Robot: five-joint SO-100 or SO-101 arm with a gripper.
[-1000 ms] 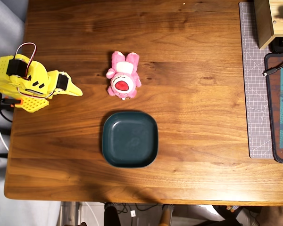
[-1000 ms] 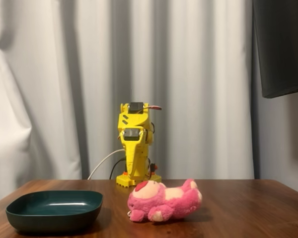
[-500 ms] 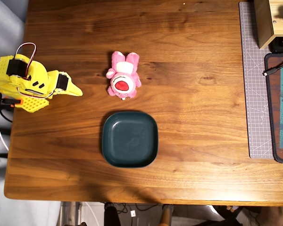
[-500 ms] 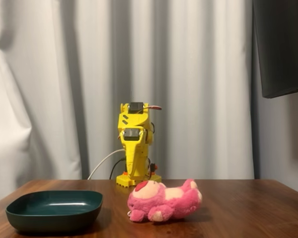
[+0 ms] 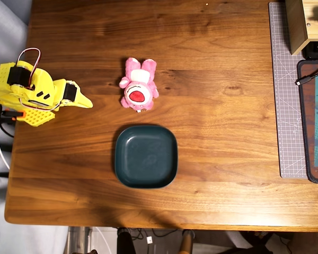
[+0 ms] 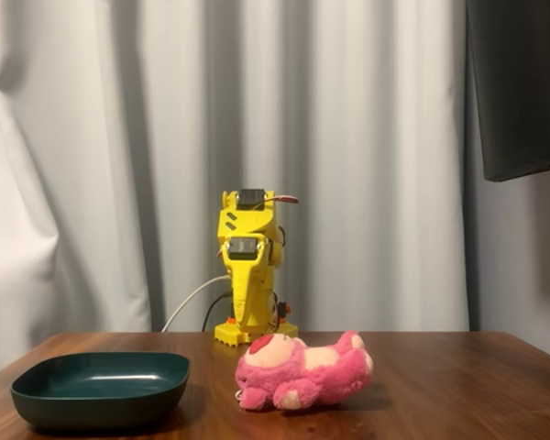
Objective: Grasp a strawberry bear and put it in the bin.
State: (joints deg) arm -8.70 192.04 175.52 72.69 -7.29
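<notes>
The strawberry bear [image 5: 139, 87] is a small bright pink plush with a white muzzle. It lies on its back on the wooden table, just beyond the bin in the overhead view. In the fixed view the bear [image 6: 302, 371] lies to the right of the bin. The bin [image 5: 146, 156] is an empty, shallow, dark teal rounded-square dish [image 6: 101, 390]. My yellow gripper [image 5: 86, 102] is at the left of the overhead view. The arm is folded, and the gripper's tip points toward the bear from about a hand's width away. The jaws look closed and empty. In the fixed view the arm [image 6: 247, 266] stands behind the bear.
A grey cutting mat [image 5: 286, 95] runs along the right side of the table. On it are a wooden box [image 5: 302, 24] and a dark-framed pad [image 5: 315, 121] with a cable. White curtains [image 6: 92, 165] hang behind the table. The table's front edge is close to the dish.
</notes>
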